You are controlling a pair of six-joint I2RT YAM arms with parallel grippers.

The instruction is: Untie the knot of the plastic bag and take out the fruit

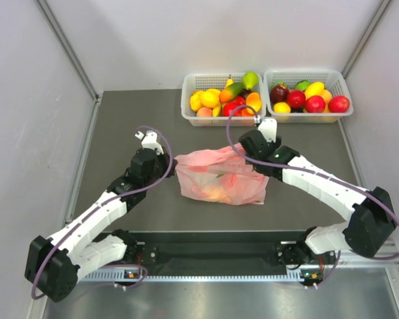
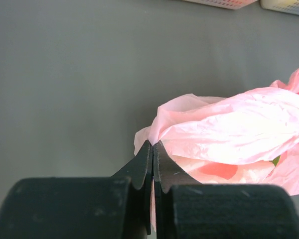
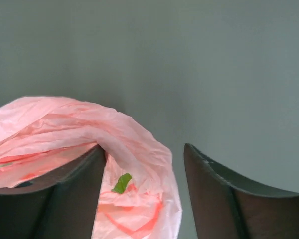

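Note:
The pink plastic bag [image 1: 221,178] lies crumpled in the middle of the dark table. Orange and green shapes of fruit [image 1: 216,193] show dimly through its film. My left gripper [image 1: 175,166] is at the bag's left edge. In the left wrist view it [image 2: 153,144] is shut, with a strip of the bag's film [image 2: 229,129] pinched between the jaws. My right gripper [image 1: 245,147] is over the bag's upper right corner. In the right wrist view it [image 3: 144,149] stands open around a raised fold of the bag [image 3: 134,139]; the fold rests against one finger [image 3: 84,174] and the other stands apart. I cannot make out the knot.
Two white baskets [image 1: 223,76] [image 1: 306,72] full of mixed fruit stand side by side at the back of the table, just behind the right gripper. Grey walls close in on the left and right. Both arm bases sit at the near edge.

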